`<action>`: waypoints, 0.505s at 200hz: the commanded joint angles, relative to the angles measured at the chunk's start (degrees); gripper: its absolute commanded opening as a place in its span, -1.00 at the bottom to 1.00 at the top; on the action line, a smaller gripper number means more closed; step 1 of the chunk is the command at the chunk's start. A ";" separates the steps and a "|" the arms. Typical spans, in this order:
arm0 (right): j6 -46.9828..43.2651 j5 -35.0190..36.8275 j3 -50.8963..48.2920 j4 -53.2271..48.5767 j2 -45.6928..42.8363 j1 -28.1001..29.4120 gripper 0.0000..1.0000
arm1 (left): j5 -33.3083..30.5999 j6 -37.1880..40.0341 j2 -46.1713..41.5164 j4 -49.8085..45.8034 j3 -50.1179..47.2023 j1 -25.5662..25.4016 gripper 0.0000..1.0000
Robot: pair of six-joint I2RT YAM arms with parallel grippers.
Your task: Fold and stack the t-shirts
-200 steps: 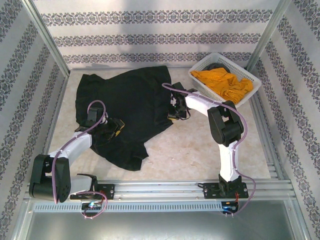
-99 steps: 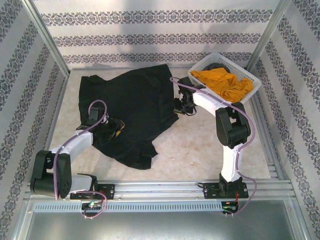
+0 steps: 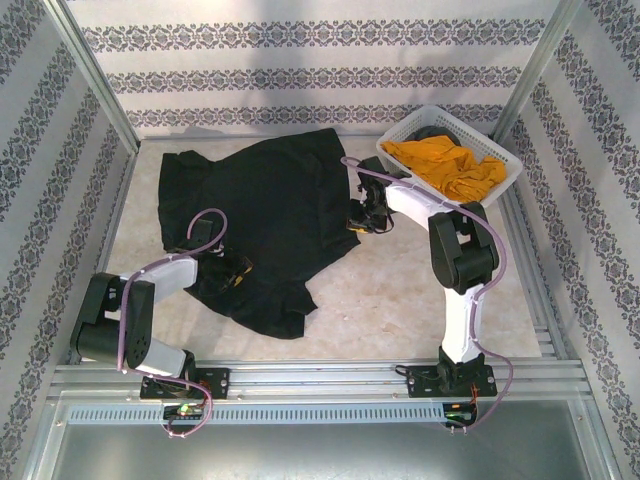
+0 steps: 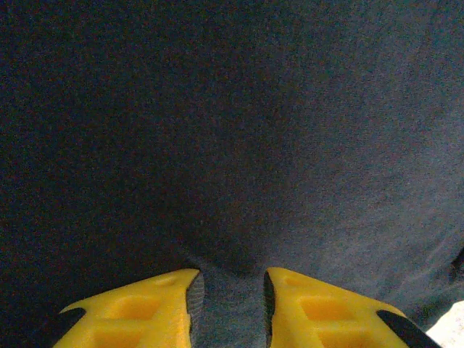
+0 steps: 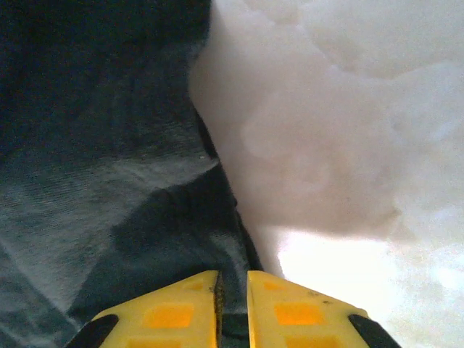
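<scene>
A large black t-shirt [image 3: 265, 200] lies spread, somewhat rumpled, across the left and middle of the table. My left gripper [image 3: 237, 270] rests on its lower left part. In the left wrist view that gripper [image 4: 228, 279] is partly open over the black cloth [image 4: 232, 130]. At the shirt's right edge my right gripper [image 3: 357, 222] sits low on the table. In the right wrist view its fingers [image 5: 232, 279] stand nearly together with the cloth's edge [image 5: 94, 145] between them. A mustard-orange t-shirt [image 3: 445, 165] lies crumpled in the basket.
The white lattice basket [image 3: 432, 110] stands at the back right corner, close behind the right arm. Pale marbled table [image 3: 400, 290] lies bare in front of and right of the black shirt. Patterned walls and metal posts close in the sides and back.
The right gripper pulled the shirt's right edge rightward and back, spreading the cloth, then stayed. The left arm's elbow swung in towards its base while its gripper came down to the cloth.
</scene>
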 commanded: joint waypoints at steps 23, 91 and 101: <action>-1.06 -1.24 0.06 -0.51 1.68 -0.95 -0.65 | -5.54 -0.66 1.61 -3.09 -3.98 -0.54 -0.37; -1.01 -1.28 0.51 0.24 2.38 -1.32 -0.64 | -5.59 -0.70 1.07 -2.86 -4.08 -0.53 -0.39; -0.77 -1.58 0.77 0.18 2.60 -1.46 -0.65 | -5.67 -0.68 0.98 -2.86 -4.10 -0.53 -0.39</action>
